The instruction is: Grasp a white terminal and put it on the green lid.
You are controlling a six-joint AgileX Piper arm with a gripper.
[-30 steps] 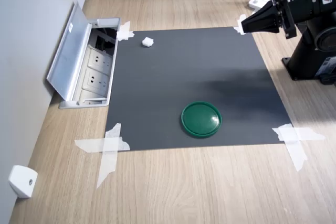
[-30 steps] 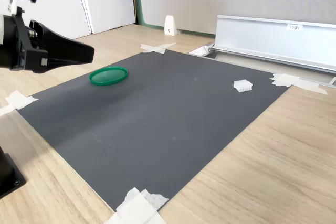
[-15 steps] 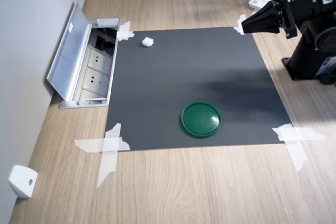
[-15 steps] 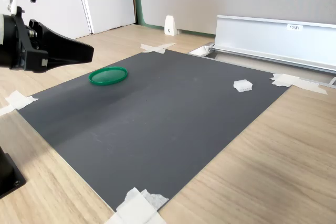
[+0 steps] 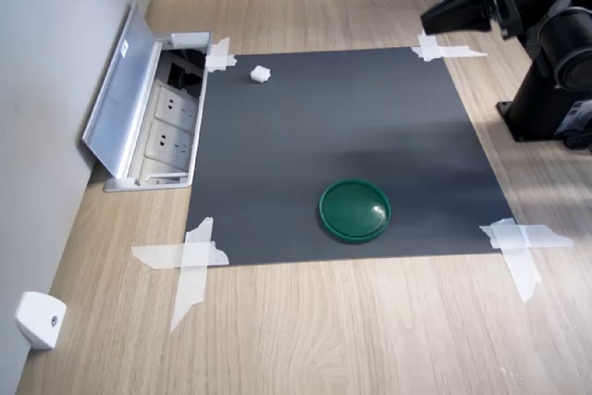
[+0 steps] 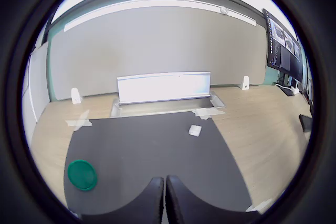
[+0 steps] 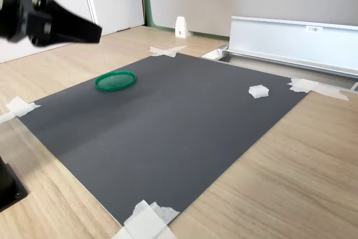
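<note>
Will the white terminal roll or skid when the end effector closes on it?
The terminal looks blocky with flat faces, so it is unlikely to roll. Being tiny and plastic, it is probably light and may skid on the smooth dark mat. It looks rigid.

A dark grey mat (image 5: 342, 145) is taped at its corners to a wooden table (image 5: 370, 339). The green lid (image 5: 354, 210) lies flat on the mat near the edge closest to the camera. The white terminal (image 5: 260, 73) rests on the mat near its far left corner, well apart from the lid. The black gripper (image 5: 427, 21) is held above the far right corner, touching nothing. An open socket box (image 5: 153, 117) is set beside the mat's left edge
</note>
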